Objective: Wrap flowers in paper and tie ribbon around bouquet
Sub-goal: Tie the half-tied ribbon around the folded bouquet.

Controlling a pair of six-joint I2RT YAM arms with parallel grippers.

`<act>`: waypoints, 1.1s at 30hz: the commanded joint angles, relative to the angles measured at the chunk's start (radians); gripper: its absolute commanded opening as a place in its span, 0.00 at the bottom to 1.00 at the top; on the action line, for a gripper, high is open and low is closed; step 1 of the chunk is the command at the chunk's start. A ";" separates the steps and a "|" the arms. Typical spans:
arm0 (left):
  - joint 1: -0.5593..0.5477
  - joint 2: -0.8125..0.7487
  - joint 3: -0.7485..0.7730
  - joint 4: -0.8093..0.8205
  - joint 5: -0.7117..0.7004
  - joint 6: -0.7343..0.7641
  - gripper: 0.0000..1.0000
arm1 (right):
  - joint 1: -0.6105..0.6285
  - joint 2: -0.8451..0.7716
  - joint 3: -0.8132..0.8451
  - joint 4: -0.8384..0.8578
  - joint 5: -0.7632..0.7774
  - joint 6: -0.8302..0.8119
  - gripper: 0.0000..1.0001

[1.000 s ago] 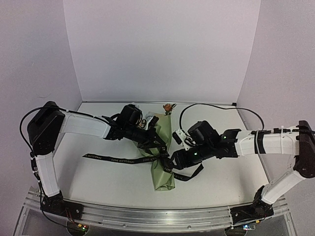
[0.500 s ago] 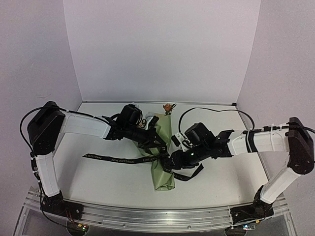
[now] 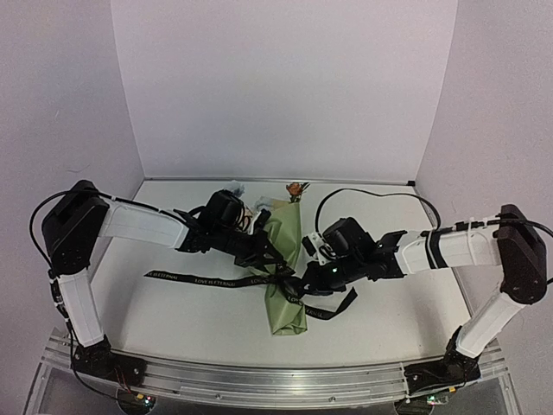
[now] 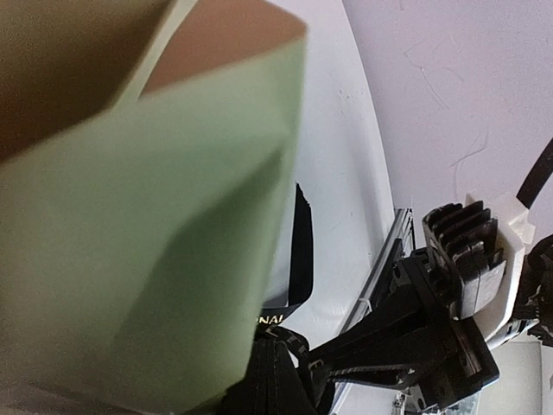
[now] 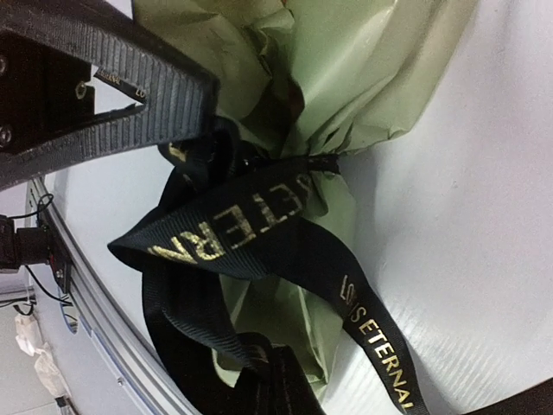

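Little has changed in the last moment: the right gripper is still at the narrow waist of the bouquet and is closed completely, and the left gripper has drawn back a little toward its own side. In the right wrist view a strand of the ribbon runs down between that gripper's own fingers, so I judge it now pinches one end. The left gripper is also fully closed, right at the crossing of the ribbon; whether it has a strand between its fingers I cannot tell. This probably means that the tying step has begun (paper already rolled into a cone, knot not yet pulled tight). The bouquet lies in the middle of the desk, between the two arms, with the flowers at its far end. On the ribbon light gold capitals can be read: "IS ETERNAL" close up, and "LOVE IS ETERNAL" on the long tail lying to the left.
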State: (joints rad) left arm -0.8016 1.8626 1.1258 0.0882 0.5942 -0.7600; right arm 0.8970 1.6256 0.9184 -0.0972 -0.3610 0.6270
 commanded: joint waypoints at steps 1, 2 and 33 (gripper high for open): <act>0.007 -0.127 -0.065 0.022 -0.105 0.021 0.00 | -0.003 -0.081 -0.009 -0.072 0.067 -0.035 0.00; 0.008 -0.143 -0.080 0.022 -0.126 0.022 0.00 | -0.003 -0.088 -0.006 -0.097 0.074 -0.044 0.00; 0.117 -0.373 -0.422 0.091 -0.237 0.020 0.00 | 0.160 0.092 0.155 -0.222 0.358 -0.055 0.00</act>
State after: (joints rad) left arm -0.7376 1.5478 0.7211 0.1408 0.3392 -0.7420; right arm 1.0271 1.6988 1.0203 -0.3775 -0.0475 0.5248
